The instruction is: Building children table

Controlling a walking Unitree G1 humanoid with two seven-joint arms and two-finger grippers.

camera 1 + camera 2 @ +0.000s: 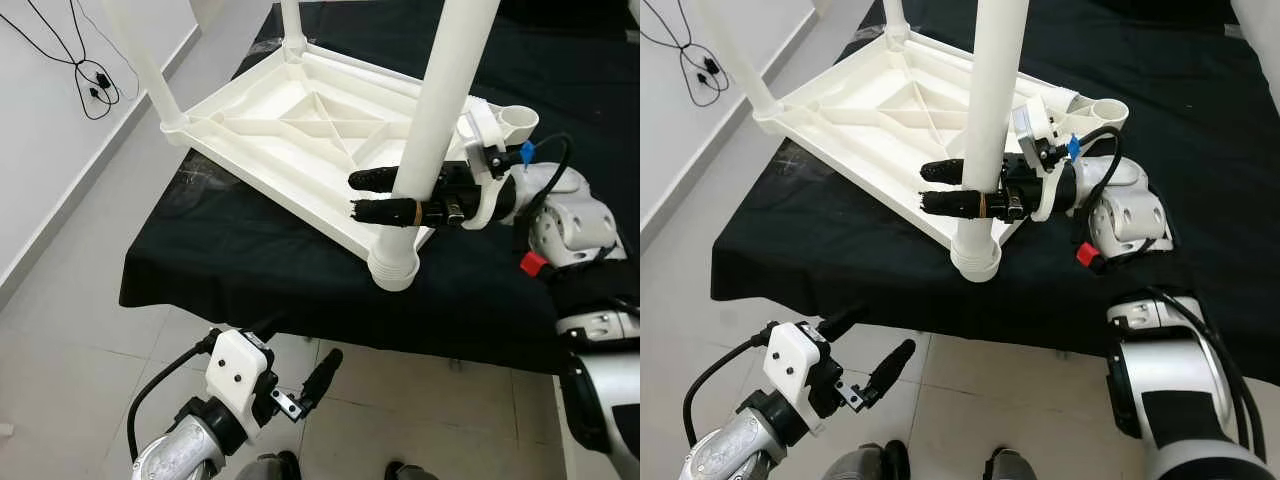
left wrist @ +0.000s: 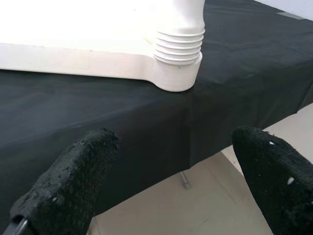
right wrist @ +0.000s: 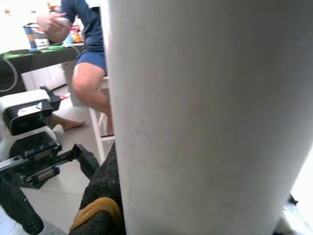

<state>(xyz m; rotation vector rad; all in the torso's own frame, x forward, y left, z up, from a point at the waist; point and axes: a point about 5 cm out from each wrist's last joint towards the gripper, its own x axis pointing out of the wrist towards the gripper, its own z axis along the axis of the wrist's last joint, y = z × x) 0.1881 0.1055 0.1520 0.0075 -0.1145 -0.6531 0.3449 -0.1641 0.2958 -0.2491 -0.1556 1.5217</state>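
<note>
The tabletop (image 1: pixel 290 130) lay inverted on the black desk (image 1: pixel 240 260). My right tool (image 1: pixel 375 195) was clamped on the near-right leg (image 1: pixel 440 100) just above its socket. Left tool (image 2: pixel 171 181) hung apart, idle. I judged the plastic light, stiff, slippery; grip low.

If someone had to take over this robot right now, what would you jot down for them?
Right pincer: clamped around the near white plastic leg, which stands upright in its ribbed corner socket.
Left pincer: open, idle, low in front of the black-covered bench.
Upturned white plastic children's tabletop lies on the bench; three legs visibly stand in it.
Left: the far-right corner socket looks empty.
</note>
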